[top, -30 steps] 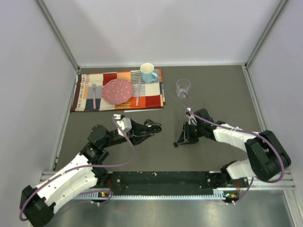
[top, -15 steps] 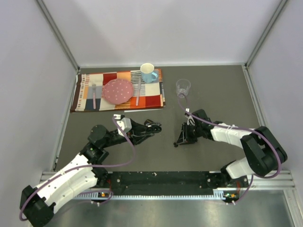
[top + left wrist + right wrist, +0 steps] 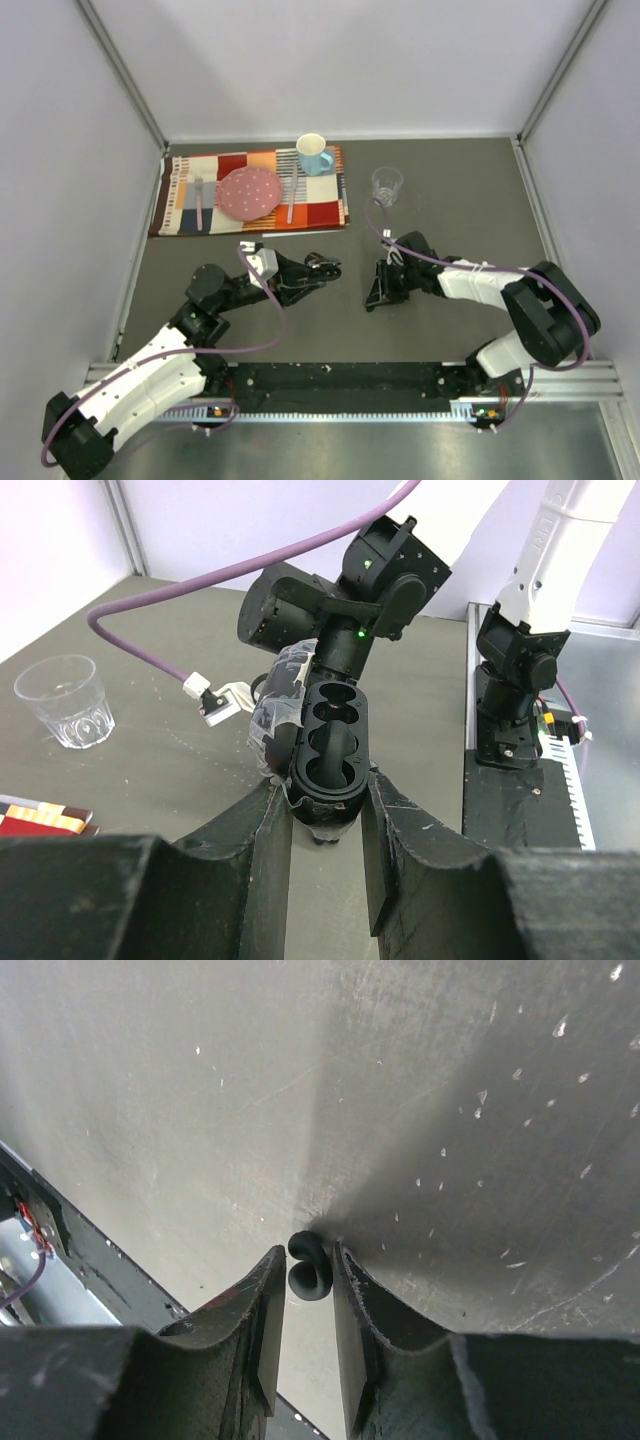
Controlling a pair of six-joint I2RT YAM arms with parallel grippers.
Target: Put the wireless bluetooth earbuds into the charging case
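charging case (image 3: 330, 742) open, clamped in left pincer (image 3: 322, 812), long axis along its fingers, right pincer (image 3: 305, 1260) part open around earbud (image 3: 311, 1278)

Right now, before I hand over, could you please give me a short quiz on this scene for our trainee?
1. True or false: the left gripper holds the charging case with its lid open.
2. What sits between the fingertips of the right gripper? A an earbud, B a coin, C a screw.
3. Which vessel stands on the placemat?
Key: 1 true; 2 A; 3 the blue mug.
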